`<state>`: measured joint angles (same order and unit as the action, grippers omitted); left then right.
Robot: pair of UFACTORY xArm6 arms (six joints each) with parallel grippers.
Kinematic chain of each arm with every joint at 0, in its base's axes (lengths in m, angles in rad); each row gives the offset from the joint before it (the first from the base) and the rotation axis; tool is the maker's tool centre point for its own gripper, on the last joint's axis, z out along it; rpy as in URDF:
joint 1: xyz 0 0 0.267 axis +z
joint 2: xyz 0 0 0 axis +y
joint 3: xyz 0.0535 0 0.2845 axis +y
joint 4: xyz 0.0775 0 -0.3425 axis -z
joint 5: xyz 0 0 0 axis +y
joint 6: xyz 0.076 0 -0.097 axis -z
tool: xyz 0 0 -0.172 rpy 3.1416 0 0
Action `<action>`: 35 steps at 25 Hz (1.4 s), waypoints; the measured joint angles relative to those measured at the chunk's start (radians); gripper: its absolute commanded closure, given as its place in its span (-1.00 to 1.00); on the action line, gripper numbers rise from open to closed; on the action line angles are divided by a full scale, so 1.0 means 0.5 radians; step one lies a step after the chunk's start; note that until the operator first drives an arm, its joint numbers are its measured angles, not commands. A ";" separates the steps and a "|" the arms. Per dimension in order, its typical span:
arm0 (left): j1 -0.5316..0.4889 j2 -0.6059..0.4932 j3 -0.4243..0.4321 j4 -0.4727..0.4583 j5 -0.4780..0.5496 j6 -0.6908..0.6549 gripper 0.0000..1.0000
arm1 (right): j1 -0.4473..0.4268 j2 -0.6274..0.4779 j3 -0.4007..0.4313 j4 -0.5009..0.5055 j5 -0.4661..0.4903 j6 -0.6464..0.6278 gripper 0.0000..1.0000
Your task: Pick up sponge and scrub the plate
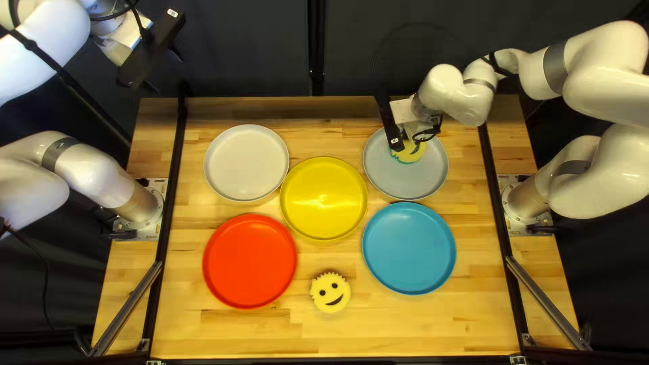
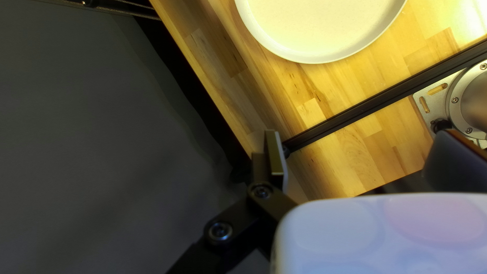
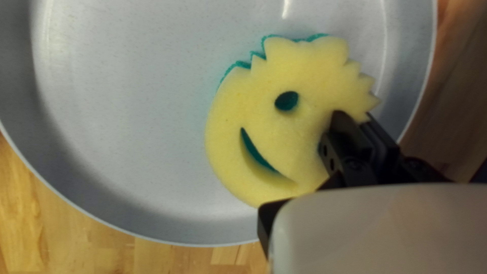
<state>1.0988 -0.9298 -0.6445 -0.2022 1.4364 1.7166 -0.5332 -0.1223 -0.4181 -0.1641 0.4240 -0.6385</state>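
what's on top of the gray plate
A yellow sponge with a teal underside lies on the gray plate. The right gripper covers one side of the sponge, and the plate directly beneath the sponge is hidden.

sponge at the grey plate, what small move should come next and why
Probably press the sponge down lightly and slide it toward the plate's middle. The right pincer appears shut on it near its edge, its teal layer faces the plate, and it sits off to one side. Whether it already touches the plate, I can't tell, so ease down first.
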 measured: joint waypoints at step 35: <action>0.000 0.000 0.000 0.000 0.000 0.000 -1.00 | -0.105 -0.147 0.141 0.344 -0.086 -0.710 1.00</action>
<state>1.0988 -0.9298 -0.6445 -0.2022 1.4364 1.7166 -0.5856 -0.1958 -0.3477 0.0077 0.3812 -0.9935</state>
